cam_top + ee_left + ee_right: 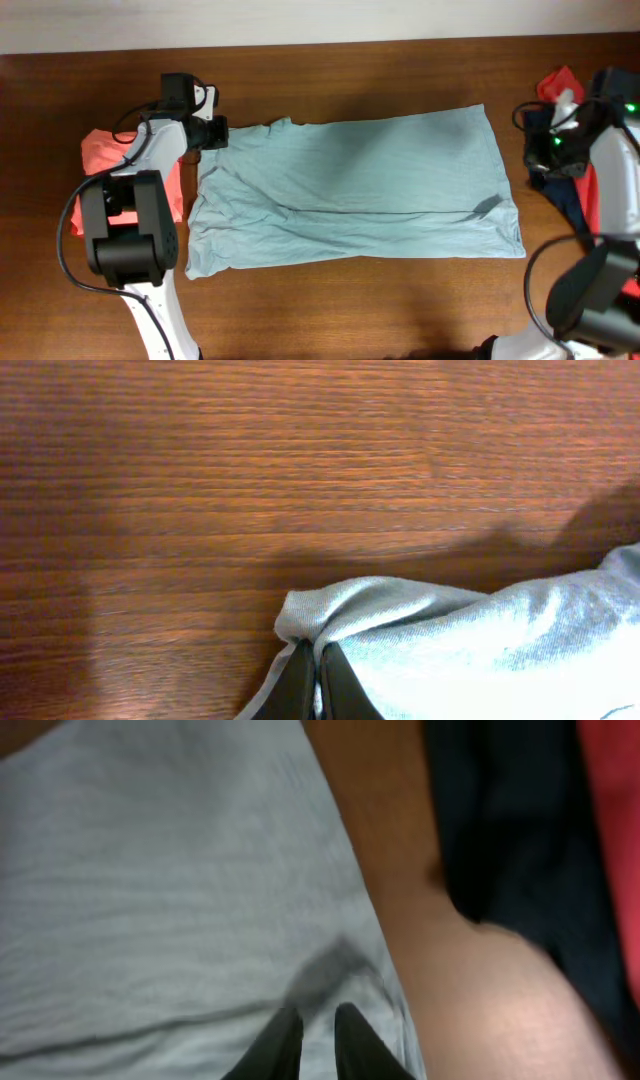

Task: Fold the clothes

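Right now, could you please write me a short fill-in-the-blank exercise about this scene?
1. The left gripper pinches a corner of the pale grey-blue shirt, which lies spread on the ___.
2. The coral-orange shirt lies partly under the ___ arm.
3. Next to the red shirt lies a ___ one.
Missing words: table; left; navy.

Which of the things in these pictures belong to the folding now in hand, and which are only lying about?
In hand: pale grey-blue T-shirt spread on the table; left fingers pinching its corner; right fingers over its right edge.
Lying about, waiting: coral-orange shirt by the left arm; red garment and navy garment by the right arm.
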`<state>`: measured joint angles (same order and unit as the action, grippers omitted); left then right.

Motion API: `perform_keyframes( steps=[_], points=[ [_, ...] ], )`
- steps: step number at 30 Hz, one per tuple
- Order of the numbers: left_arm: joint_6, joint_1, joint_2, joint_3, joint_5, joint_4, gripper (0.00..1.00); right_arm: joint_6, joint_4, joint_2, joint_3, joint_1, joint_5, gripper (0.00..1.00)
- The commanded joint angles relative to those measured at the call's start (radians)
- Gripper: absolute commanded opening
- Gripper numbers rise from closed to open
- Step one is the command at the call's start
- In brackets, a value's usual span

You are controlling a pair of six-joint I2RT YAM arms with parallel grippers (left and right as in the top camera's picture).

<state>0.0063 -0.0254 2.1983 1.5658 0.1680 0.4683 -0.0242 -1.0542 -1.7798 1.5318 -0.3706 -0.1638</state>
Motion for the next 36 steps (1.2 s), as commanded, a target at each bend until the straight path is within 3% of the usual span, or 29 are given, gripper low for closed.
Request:
perform_keyframes(
  steps=[1, 9, 22, 36],
  points=[
    [-0.017, -0.001, -0.009, 0.023, 0.004, -0.002, 0.02, -0.029, 0.094, -0.071, 0.013, 0.043, -0.032, 0.18],
    [-0.025, -0.001, -0.009, 0.023, 0.058, 0.012, 0.02, -0.028, 0.453, -0.243, 0.013, 0.096, -0.068, 0.44],
    [-0.025, -0.001, -0.009, 0.023, 0.056, 0.040, 0.02, 0.041, 0.794, -0.466, 0.013, 0.097, -0.146, 0.52],
    [-0.025, -0.001, -0.009, 0.023, 0.057, 0.041, 0.03, 0.040, 0.880, -0.540, 0.013, 0.117, -0.154, 0.53]
  ],
)
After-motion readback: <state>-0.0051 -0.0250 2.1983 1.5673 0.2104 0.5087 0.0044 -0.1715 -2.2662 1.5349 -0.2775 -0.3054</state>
